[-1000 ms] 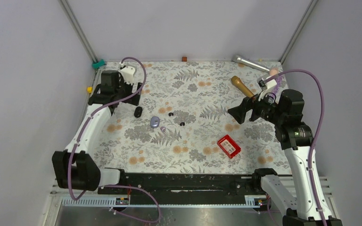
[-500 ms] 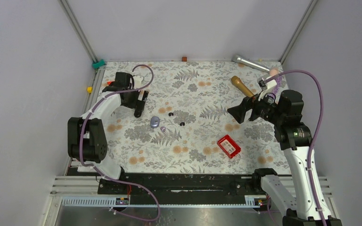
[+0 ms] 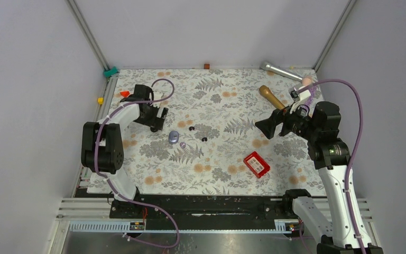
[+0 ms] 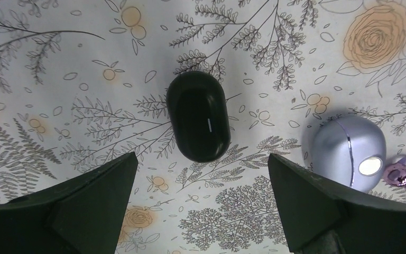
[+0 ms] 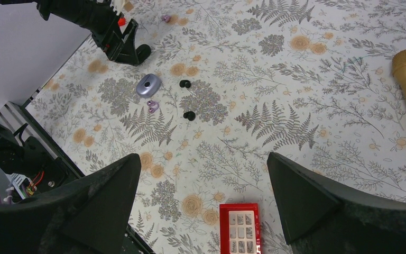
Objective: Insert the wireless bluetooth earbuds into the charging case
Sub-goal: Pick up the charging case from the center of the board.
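A closed black oval case (image 4: pixel 198 116) lies on the floral mat just ahead of my left gripper (image 4: pixel 201 174), which is open and empty; its jaws stand wide, one on each side below the case. A closed pale purple case (image 4: pixel 349 153) lies to its right with a purple earbud (image 4: pixel 402 174) beside it. In the top view the left gripper (image 3: pixel 156 120) hangs over the black case, with the purple case (image 3: pixel 174 137), a purple earbud (image 3: pixel 183 144) and two black earbuds (image 3: pixel 192 128) (image 3: pixel 204 139) nearby. My right gripper (image 3: pixel 261 127) is open, empty and held high.
A red box (image 3: pixel 256 164) lies at front right. A gold microphone (image 3: pixel 271 96) and a silver one (image 3: pixel 280 70) lie at back right. Small blocks sit along the left and back edges: orange (image 3: pixel 124 93), yellow (image 3: pixel 100 100), teal (image 3: pixel 109 71), brown (image 3: pixel 206 65).
My left arm has come down almost straight toward the black case and now hangs over it, open. The right arm has not moved.
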`<act>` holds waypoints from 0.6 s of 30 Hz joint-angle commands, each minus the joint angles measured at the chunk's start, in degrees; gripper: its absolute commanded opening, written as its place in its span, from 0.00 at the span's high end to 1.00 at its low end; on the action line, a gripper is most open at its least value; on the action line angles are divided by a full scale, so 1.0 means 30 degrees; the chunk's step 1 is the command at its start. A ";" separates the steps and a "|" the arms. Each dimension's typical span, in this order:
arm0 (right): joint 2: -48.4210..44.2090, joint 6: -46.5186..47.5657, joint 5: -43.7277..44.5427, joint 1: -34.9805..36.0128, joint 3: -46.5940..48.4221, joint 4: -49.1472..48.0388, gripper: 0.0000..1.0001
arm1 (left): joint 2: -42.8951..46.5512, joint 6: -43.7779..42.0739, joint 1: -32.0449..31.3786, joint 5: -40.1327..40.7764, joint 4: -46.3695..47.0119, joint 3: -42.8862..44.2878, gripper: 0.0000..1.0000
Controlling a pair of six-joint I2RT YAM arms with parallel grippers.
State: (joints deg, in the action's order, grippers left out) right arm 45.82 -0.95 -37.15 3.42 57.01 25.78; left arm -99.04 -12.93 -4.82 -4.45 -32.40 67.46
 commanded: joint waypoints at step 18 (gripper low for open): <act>-0.0248 -0.0089 -0.0275 -0.0089 -0.0050 -0.0889 0.02 | -0.2633 0.1433 0.0010 0.0275 -0.0011 0.2131 0.13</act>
State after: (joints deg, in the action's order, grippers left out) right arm 45.21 -0.95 -37.17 3.42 56.90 25.78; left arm -106.04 -10.13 -4.82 -4.45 -33.47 71.09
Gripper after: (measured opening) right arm 0.978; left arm 0.886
